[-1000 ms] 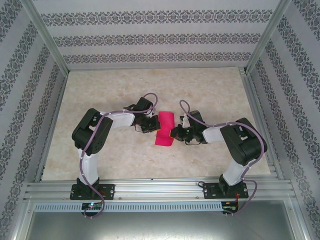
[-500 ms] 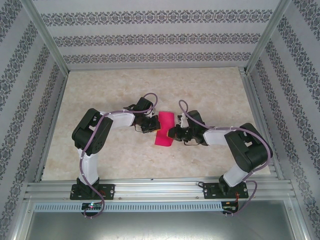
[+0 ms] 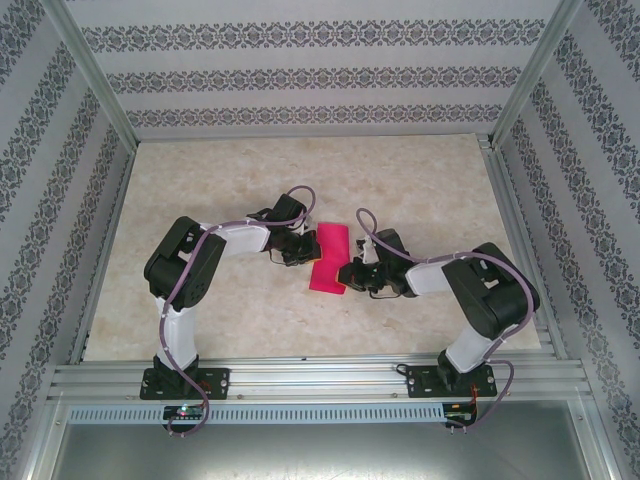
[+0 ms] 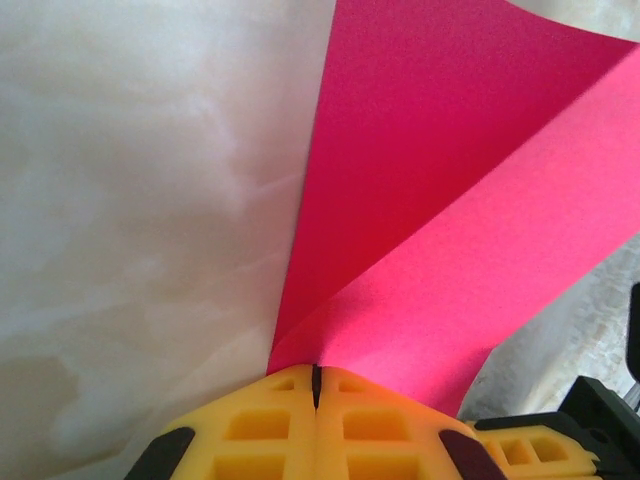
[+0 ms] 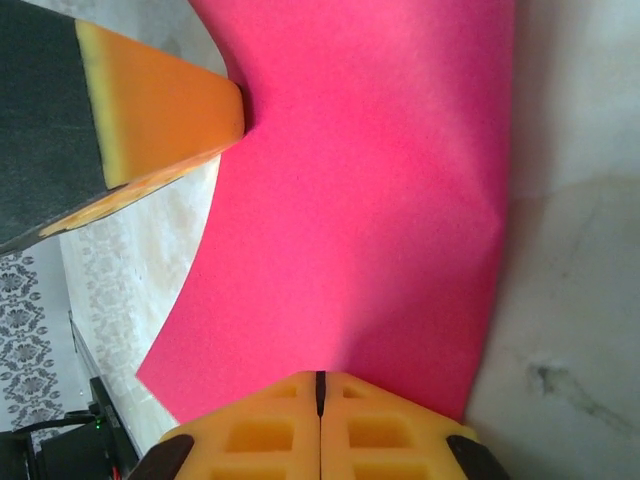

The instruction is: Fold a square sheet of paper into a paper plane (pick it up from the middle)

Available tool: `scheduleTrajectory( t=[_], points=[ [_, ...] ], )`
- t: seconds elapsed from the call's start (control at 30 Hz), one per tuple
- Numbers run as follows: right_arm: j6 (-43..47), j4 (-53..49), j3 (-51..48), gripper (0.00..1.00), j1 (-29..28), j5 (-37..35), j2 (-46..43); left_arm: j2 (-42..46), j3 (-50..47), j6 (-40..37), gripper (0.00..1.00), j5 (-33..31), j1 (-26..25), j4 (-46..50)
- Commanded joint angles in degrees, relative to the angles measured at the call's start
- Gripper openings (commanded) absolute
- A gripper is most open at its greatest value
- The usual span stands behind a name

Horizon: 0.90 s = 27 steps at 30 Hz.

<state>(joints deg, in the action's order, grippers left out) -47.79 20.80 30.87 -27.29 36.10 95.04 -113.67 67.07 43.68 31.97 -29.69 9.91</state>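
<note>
The square sheet of paper (image 3: 329, 256), magenta-pink, is bent over into a narrow strip at the table's middle, between my two grippers. From the left, my left gripper (image 3: 304, 252) is shut on its edge. In the left wrist view the yellow fingertips (image 4: 290, 385) meet where two pink layers (image 4: 450, 200) converge. My right gripper (image 3: 346, 272) is shut on the paper's right near edge. The right wrist view has the sheet (image 5: 370, 200) spreading away from its closed tips (image 5: 320, 378), with the left gripper's finger (image 5: 150, 95) on the sheet's far side.
The marbled tabletop (image 3: 400, 180) is framed by aluminium rails and patterned walls. Both arms are folded inward, elbows out to the sides. The right gripper's finger (image 4: 545, 450) shows at the lower right of the left wrist view.
The right arm has shifted a little, bringing its gripper slightly left and nearer along the paper's edge. The left arm has stayed still. Both grippers have stayed shut.
</note>
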Motion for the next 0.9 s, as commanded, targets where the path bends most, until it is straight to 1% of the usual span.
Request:
scheduleTrajectory(
  t=[0.0,0.13,0.4,0.53,0.63,0.8,0.87],
  points=[
    [1.3,-3.6,0.2,0.07,-0.9,-0.9,-4.9,-2.8,-0.2,-1.5,0.0,-2.8,-0.9,4.9],
    [1.3,-4.3,-0.2,0.07,-1.8,-1.1,-5.8,-2.9,-0.2,-1.4,0.0,-2.8,-0.9,5.0],
    [0.8,-1.7,-3.4,0.07,-2.6,-1.9,-1.3,-2.8,-0.2,-1.4,0.0,-2.8,-0.9,4.9],
    [0.7,-1.8,-4.3,0.07,-2.6,-2.4,-0.8,-2.8,-0.3,-1.4,0.0,-2.9,-0.9,4.9],
    [0.5,-2.5,-3.8,0.07,-2.7,-2.4,-2.7,-2.8,-0.2,-1.5,0.0,-2.8,-0.9,4.9],
    [1.3,-6.1,-2.2,0.07,-3.3,-2.6,-8.5,-2.8,-0.2,-1.5,0.0,-2.8,-0.9,5.1],
    [1.5,-6.1,-2.3,0.07,-3.5,-2.4,-9.2,-2.8,-0.1,-1.5,0.0,-2.7,-0.9,5.0]
  ],
)
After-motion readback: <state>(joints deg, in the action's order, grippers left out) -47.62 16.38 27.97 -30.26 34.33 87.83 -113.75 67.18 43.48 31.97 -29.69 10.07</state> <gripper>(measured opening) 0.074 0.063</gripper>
